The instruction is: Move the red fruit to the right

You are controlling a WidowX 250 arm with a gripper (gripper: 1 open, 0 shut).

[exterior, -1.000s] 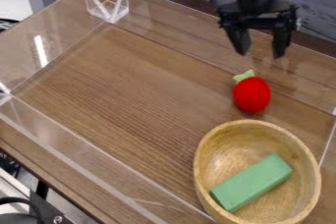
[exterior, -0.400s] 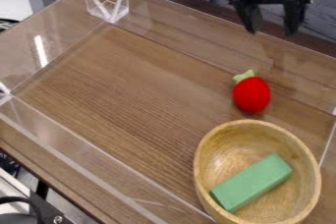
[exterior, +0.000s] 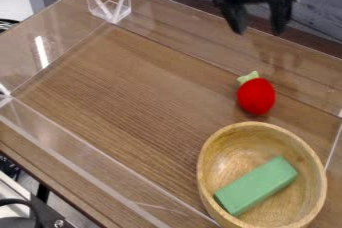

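The red fruit (exterior: 257,94) lies on the wooden table surface at the right, just above the wooden bowl, with its small green stem tip pointing up-left. My gripper (exterior: 259,20) hangs at the top of the view, well behind and above the fruit. Its two dark fingers (exterior: 238,19) stand apart and hold nothing.
A wooden bowl (exterior: 225,154) at the lower right holds a green rectangular block (exterior: 257,186). Clear plastic walls (exterior: 54,47) enclose the wooden tabletop (exterior: 127,102), with a folded clear corner piece (exterior: 108,6) at the back left.
The gripper rose away from the fruit toward the back, then shifted slightly left. It stayed open. The fruit, bowl and block have not moved.
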